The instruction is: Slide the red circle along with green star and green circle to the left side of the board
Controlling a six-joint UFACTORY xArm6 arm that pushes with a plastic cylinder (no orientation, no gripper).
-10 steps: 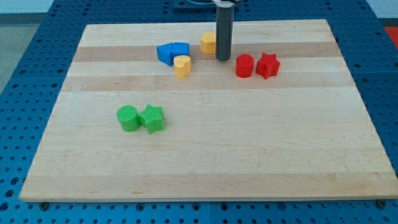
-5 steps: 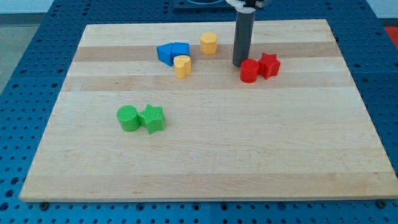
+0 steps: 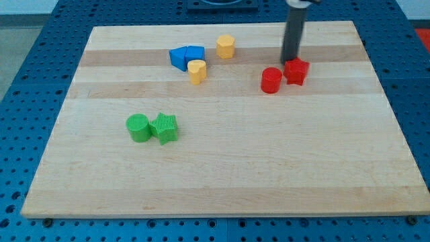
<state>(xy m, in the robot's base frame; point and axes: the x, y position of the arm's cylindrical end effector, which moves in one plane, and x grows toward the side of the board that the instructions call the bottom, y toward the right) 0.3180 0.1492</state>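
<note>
Blue pegboard frames your wooden surface [image 3: 222,181], and on it the red circle [image 3: 271,80] sits in the upper right part, well apart from the green circle [image 3: 138,128] and green star [image 3: 164,128], which touch each other toward the view's left. Just beside the red circle, on its right, lies a red star [image 3: 296,70] — touching it or nearly so; you cannot tell which. My tip [image 3: 289,62] stands at the red star's upper-left edge, above and right of the red circle. No pincer exists on this rig, so there is nothing to report as wide, narrow or holding.

Watch the risks. Pushing leftward from here would likely catch the red star first and drag it along — an unwanted passenger. An off-centre push could also spin the red circle upward toward the yellow blocks [image 3: 197,70] and the blue blocks [image 3: 186,56]. Near the green pair, a glancing hit may split them apart.
</note>
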